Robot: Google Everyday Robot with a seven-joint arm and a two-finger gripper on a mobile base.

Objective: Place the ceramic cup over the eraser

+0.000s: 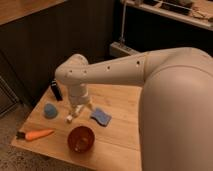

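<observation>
1. the gripper [74, 114] hangs low over the table [120, 142], between the ceramic cup [50, 110] and a blue sponge [101, 117]; it is partly open.
2. the step in hand looks like reaching for the cup: approach from above and grip it by the rim, well clear of the eraser [56, 90].
3. the eraser stands near the table's back edge, just behind the cup, its long axis roughly vertical and leaning slightly.
4. i cannot tell which way the cup's mouth faces.
</observation>
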